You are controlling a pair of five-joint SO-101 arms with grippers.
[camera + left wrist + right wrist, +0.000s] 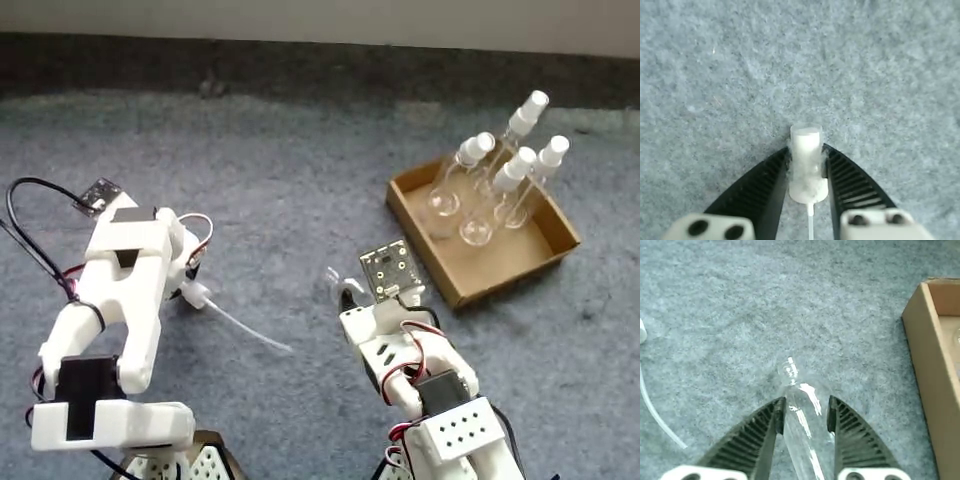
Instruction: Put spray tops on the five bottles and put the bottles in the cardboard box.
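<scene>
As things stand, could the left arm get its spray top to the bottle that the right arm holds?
Probably yes: only bare carpet lies between spray top and bottle, whose open neck juts clear of the right fingers.

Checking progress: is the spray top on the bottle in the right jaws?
Off. The bottle shows a bare neck; the spray top is held by the left gripper.

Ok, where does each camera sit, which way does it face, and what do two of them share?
High view: fixed above the table, looking down on both arms and the cardboard box.
Left wrist view: on the left wrist, facing down past the left pincer, shut on a spray top.
Right wrist view: on the right wrist, facing down past the right pincer, shut on a bottle.
Shared: the box, in high and right wrist views.
</scene>
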